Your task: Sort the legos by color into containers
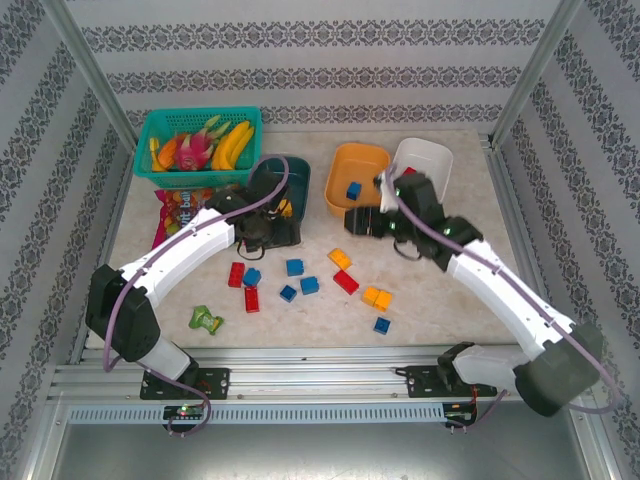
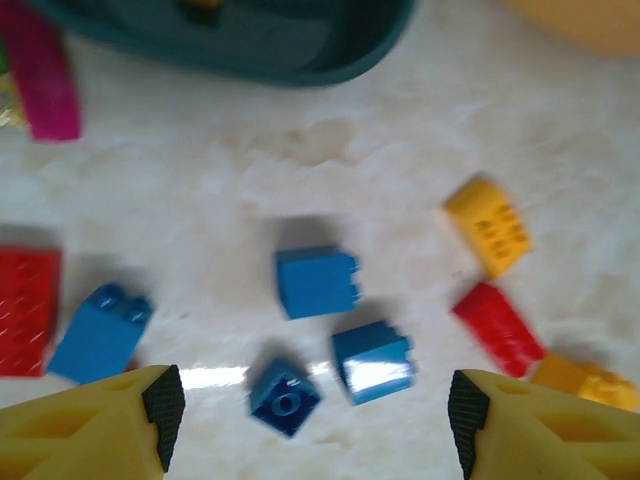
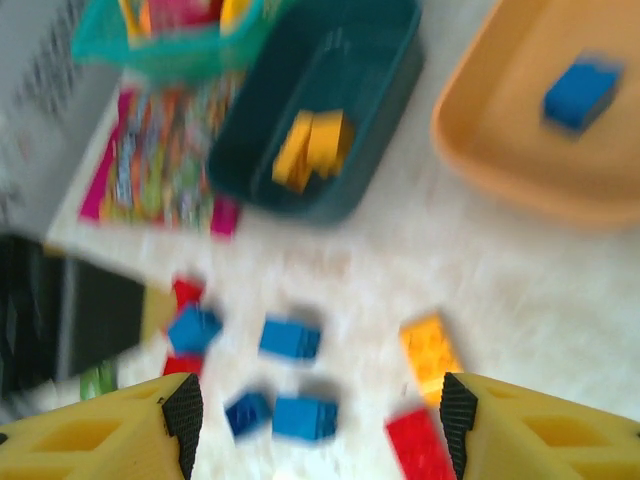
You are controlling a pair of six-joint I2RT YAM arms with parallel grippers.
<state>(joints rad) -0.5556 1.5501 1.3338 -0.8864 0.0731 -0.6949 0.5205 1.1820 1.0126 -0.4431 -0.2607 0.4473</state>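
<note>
1. Legos lie loose on the table, in front of the tubs. Two red and one blue sit at left, a blue cluster mid-table, orange and red ones to the right. A lone blue brick is nearest the arm bases.
2. Green toy figure lies at front left, apart from the bricks.
3. Left gripper: jaws wide apart, nothing held. It hangs over the blue cluster, and three blue bricks show below it between the yellow fingers.
4. Right gripper: jaws apart, empty. It sits just in front of the orange tub. The wrist view is blurred.
5. Candy bag lies flat, left of the teal tub.
6. Teal tub, leftmost of three, holds yellow-orange bricks.
7. Orange tub, in the middle, holds one blue brick.
8. White tub is just right of the orange one. A bit of red shows inside it, partly hidden by the right arm.
9. Mesh basket sits in the far left corner, with toy fruit in it.
</note>
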